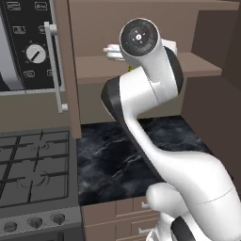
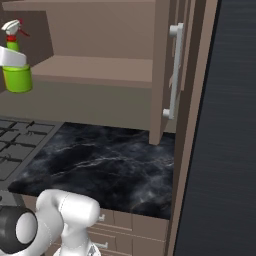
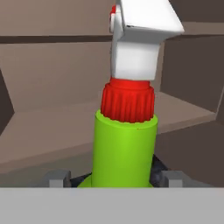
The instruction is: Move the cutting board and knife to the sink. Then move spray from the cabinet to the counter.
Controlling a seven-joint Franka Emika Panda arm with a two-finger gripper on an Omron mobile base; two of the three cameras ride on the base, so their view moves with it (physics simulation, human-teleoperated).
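Note:
The spray [image 2: 17,75] is a bright green bottle with a red neck [image 3: 127,101] and a white trigger head. It hangs upright in front of the brown cabinet's shelf [image 2: 95,67], above the left end of the black marble counter [image 2: 100,160]. My gripper [image 2: 12,57] is shut on the spray, and a white finger crosses its upper body. In the hand view the bottle [image 3: 124,148] stands between my two fingertips [image 3: 57,178]. In the left base view my gripper [image 1: 113,51] sits at shelf height, mostly behind my own arm. The cutting board, knife and sink are out of view.
The open cabinet door [image 2: 162,75] with a silver handle [image 2: 173,70] stands right of the shelf. A gas stove [image 1: 28,164] adjoins the counter [image 1: 113,160] on the left, under an appliance with a dial [image 1: 35,53]. A dark tall panel [image 2: 225,125] bounds the right.

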